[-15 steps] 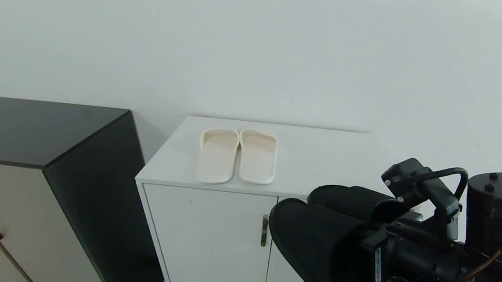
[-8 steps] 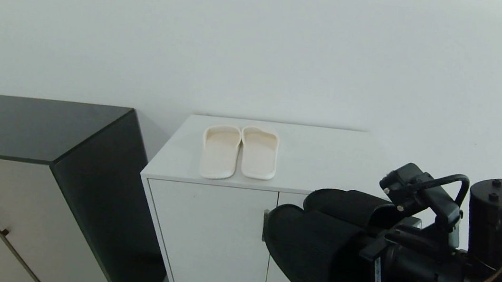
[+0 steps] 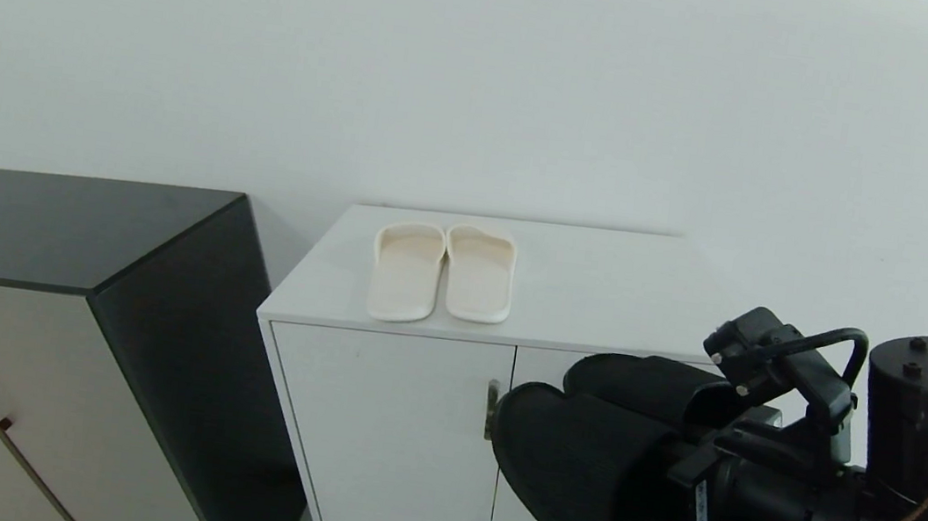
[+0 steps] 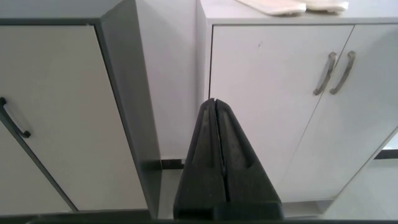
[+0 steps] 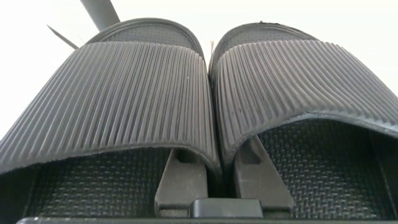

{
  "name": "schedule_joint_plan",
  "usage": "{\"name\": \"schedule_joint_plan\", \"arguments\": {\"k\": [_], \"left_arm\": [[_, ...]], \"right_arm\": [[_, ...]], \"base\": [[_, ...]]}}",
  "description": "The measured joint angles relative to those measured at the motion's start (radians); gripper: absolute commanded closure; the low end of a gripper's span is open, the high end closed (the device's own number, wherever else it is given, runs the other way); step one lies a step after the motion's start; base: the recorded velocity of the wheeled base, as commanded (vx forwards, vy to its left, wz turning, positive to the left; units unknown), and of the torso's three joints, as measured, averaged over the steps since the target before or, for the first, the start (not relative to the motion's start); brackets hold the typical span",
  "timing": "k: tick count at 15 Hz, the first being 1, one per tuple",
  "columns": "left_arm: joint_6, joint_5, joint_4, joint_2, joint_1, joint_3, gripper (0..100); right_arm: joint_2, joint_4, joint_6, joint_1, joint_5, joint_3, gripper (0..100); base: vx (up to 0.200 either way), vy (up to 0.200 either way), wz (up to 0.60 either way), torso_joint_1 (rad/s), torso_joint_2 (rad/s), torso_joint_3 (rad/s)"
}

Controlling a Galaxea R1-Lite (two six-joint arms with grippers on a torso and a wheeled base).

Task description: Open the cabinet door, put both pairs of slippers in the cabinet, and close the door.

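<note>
Where the black ribbed rubber slippers (image 3: 580,469) are: held side by side in the air, in front of the right door of the white two-door cabinet (image 3: 602,286).
Right gripper (image 5: 215,171): one finger (image 5: 180,186) lies inside each slipper beneath its strap, and the slippers' touching inner walls are pinched between the two.
Left gripper (image 4: 215,112): fingers pressed together, nothing between them, low before the cabinet fronts.
Cream foam slippers (image 3: 442,271): paired on the cabinet top, near its front left.
Doors (image 3: 380,436): both closed, metal handles (image 3: 490,408) together at the middle.
Black-topped cabinet (image 3: 78,231): just left of the white one.
</note>
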Motion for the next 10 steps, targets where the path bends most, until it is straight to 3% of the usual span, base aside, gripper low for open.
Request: {"name": "schedule_joint_plan", "arguments": {"k": [3,4,10], "left_arm": [[0.003,-0.001,0.0,0.0,0.0,0.0,100],[0.007,-0.004,0.001,0.0,0.0,0.0,0],[0.007,-0.005,0.001,0.0,0.0,0.0,0]], "right_arm": [[0.003,0.0,0.0,0.0,0.0,0.0,100],[0.004,0.0,0.0,0.0,-0.001,0.0,100],[0.008,0.0,-0.001,0.002,-0.003,0.011,100]], "base": [[0.0,0.0,0.0,-0.203,0.51,0.3],[0.0,0.0,0.0,-0.207,0.52,0.31],[0.0,0.0,0.0,-0.185,0.5,0.316]]}}
